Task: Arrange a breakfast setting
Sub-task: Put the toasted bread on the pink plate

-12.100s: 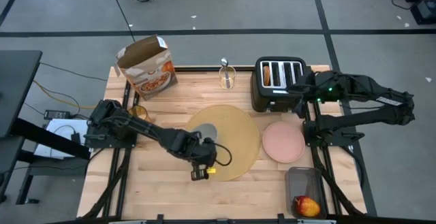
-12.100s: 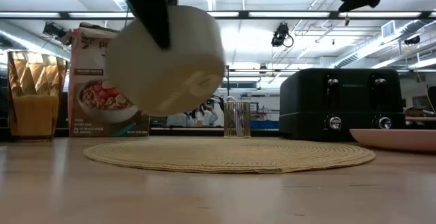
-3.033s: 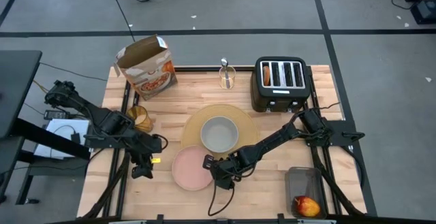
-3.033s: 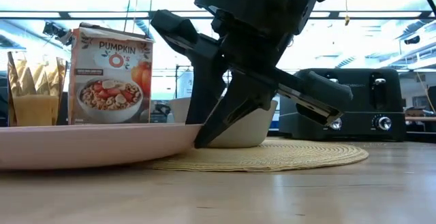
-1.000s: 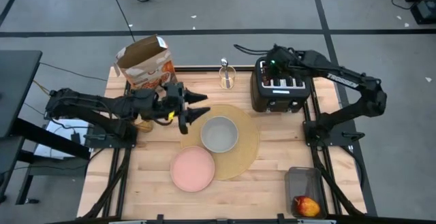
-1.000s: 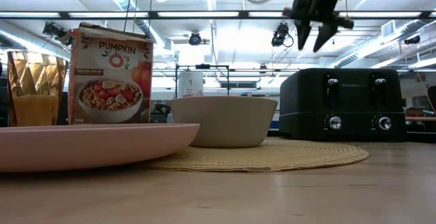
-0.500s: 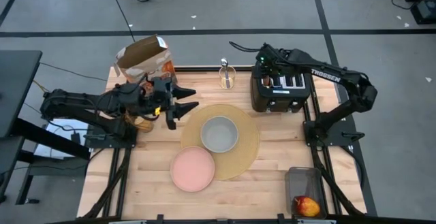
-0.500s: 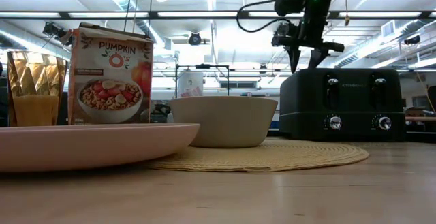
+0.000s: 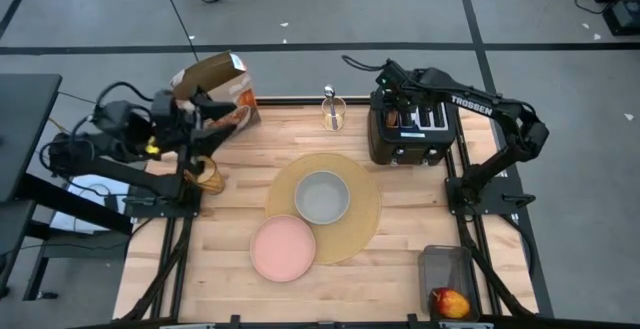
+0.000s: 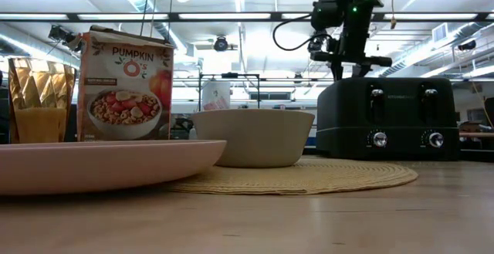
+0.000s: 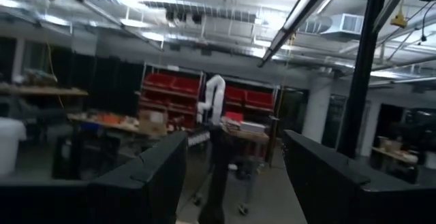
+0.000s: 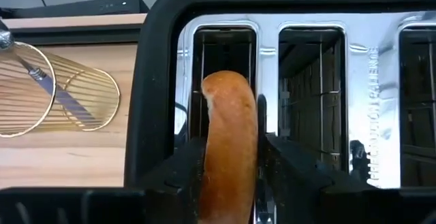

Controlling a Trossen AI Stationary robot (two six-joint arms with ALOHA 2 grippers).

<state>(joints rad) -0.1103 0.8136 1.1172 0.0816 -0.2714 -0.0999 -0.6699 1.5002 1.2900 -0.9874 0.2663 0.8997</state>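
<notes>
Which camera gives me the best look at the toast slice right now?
The right wrist view: the toast slice stands in the toaster's end slot, between the right gripper's fingers. The high view shows only a small orange sliver beside the gripper. The low view hides it behind the toaster body; the left wrist view misses it.

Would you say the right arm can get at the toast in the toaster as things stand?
Probably yes: the right pincer already sits over the black toaster, its fingers either side of the toast slice sticking up from the end slot, with nothing in between.

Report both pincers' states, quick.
Left pincer: open, empty.
Right pincer: closing on the toast slice in the toaster.
</notes>
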